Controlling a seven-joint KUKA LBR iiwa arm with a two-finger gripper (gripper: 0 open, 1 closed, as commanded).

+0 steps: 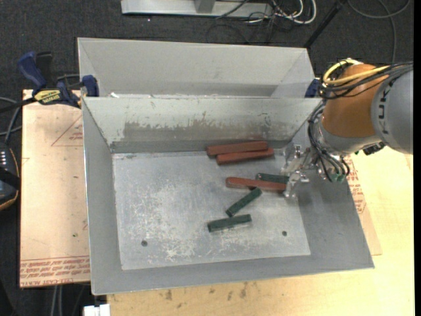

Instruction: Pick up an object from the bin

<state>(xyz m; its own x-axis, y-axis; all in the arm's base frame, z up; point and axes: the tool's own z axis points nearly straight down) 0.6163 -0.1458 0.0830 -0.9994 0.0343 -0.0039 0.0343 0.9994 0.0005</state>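
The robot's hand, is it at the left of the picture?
No, the hand is at the right of the bin, beside the end of a red-brown bar.

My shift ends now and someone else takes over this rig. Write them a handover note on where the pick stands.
Gripper: low at the right side of the bin, at the right end of the lone brown bar; open or shut can't be told.
Things: two brown bars by the back wall; short green piece against the lone brown bar; slanted green bar and front green bar mid-floor.
Done: nothing lifted yet.
Left: grasp one thing, raise it out.
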